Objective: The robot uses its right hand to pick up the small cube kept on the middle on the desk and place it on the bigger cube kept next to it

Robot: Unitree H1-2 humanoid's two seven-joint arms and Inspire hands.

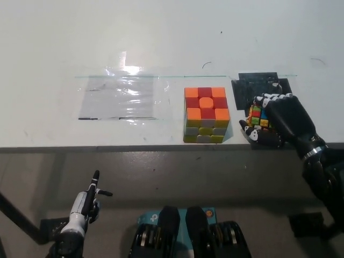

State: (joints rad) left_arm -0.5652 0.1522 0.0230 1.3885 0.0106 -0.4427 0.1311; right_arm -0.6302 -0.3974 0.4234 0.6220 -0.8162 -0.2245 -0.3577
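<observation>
The black right hand [279,124] is wrapped around the small cube [257,116] near the tabletop [161,37] front edge, just right of the bigger cube [206,114]. Fingers hide the cube's underside, so whether it has left the surface is hard to tell. The grasp looks made; lifting, carrying left and setting it on the bigger cube remain. The white left hand [80,212] rests low, below the tabletop, holding nothing.
</observation>
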